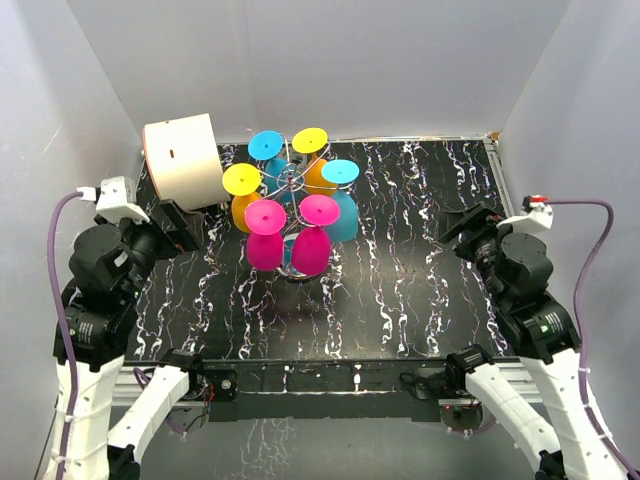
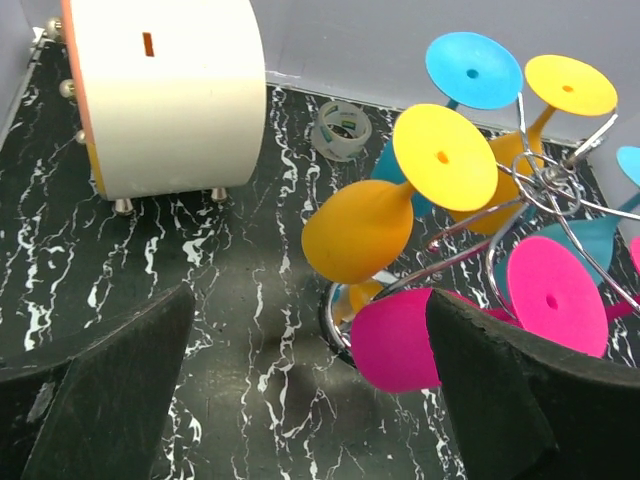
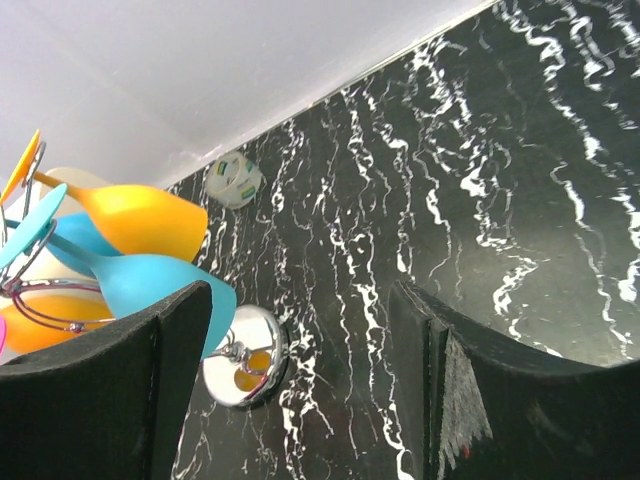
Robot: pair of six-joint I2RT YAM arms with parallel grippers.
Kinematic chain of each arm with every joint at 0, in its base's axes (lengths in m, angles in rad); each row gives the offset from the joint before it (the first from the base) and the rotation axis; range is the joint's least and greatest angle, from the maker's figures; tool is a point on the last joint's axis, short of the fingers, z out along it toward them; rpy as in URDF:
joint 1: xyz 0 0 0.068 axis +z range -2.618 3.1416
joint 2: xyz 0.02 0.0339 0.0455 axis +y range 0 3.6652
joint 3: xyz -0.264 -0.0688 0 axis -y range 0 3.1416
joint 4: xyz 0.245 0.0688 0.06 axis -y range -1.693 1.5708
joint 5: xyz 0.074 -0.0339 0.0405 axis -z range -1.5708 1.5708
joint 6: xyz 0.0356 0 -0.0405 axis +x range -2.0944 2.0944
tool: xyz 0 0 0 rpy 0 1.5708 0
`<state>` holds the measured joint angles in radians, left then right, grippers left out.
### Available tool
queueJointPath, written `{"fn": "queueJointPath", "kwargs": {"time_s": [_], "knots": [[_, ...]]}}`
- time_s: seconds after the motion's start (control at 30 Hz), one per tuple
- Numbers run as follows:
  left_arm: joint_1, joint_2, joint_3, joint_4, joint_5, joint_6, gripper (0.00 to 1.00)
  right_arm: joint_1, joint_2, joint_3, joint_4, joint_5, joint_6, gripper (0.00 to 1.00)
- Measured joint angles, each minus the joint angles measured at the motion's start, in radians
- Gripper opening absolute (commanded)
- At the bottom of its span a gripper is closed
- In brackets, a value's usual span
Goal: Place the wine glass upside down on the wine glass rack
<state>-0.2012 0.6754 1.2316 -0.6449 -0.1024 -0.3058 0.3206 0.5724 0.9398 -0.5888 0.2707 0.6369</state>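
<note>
Top external view, wine glass rack [image 1: 291, 180] near table centre, left pincer [image 1: 188, 228] apart, right pincer [image 1: 462, 228] apart, both seemingly clear.

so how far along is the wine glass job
Looks done: six wine glasses hang foot-up on the wine glass rack. Nothing is in hand: the left gripper and right gripper are open and empty. No loose glass is in view, so nothing seems left.
</note>
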Motion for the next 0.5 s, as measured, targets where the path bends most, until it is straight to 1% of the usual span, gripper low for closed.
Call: {"fn": "queueJointPath", "kwargs": {"time_s": [0.13, 0.33, 0.5], "knots": [[0.000, -0.058, -0.039, 0.023, 0.030, -0.006, 0.99, 0.000, -0.060, 0.028, -0.042, 0.071, -0.021, 0.71], [0.000, -0.159, -0.048, 0.047, -0.037, -0.040, 0.99, 0.000, -0.178, 0.078, -0.047, 0.119, -0.045, 0.74], [0.000, -0.175, -0.048, 0.043, -0.068, -0.061, 0.99, 0.000, -0.240, 0.080, -0.047, 0.132, -0.058, 0.74]]}}
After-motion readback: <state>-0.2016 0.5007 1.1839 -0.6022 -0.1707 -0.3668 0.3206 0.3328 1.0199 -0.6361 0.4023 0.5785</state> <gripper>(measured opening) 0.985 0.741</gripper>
